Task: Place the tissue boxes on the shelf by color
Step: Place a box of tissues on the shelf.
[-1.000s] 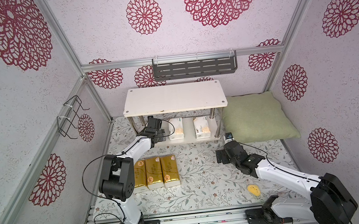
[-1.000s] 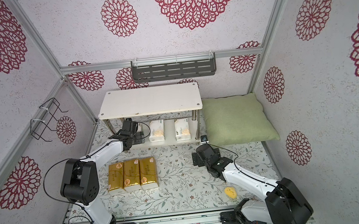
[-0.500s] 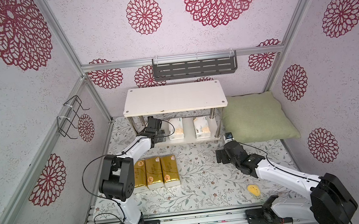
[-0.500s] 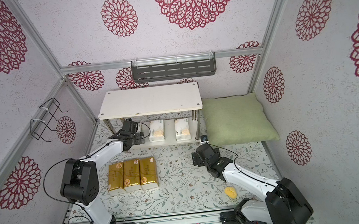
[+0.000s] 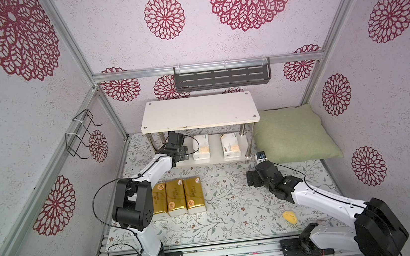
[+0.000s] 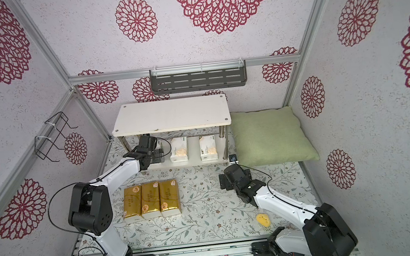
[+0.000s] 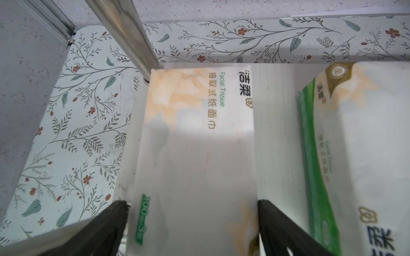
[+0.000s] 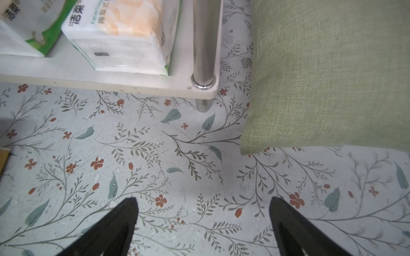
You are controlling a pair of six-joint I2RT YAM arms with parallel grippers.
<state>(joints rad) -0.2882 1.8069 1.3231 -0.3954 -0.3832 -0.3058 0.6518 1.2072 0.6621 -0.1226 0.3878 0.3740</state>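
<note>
The shelf (image 5: 198,112) (image 6: 171,115) stands at the back, its top board bare. Two white tissue boxes (image 5: 200,147) (image 5: 230,145) lie on its lower board. A third white one (image 7: 195,133) lies at that board's left end, by the chrome leg (image 7: 124,33). My left gripper (image 5: 184,154) (image 7: 193,204) is open, one finger on each side of this box. Three gold tissue boxes (image 5: 160,198) (image 5: 176,196) (image 5: 194,193) lie side by side on the floor mat. My right gripper (image 5: 252,179) (image 8: 202,201) hangs open over bare mat.
A green pillow (image 5: 293,135) lies right of the shelf, close to my right gripper. A dark grey slotted rack (image 5: 222,78) hangs on the back wall, a black wire rack (image 5: 82,132) on the left wall. A small yellow object (image 5: 290,217) lies near the right arm's base.
The left gripper's jaws have spread a little around the white box on the lower board. Neither arm has visibly shifted.
</note>
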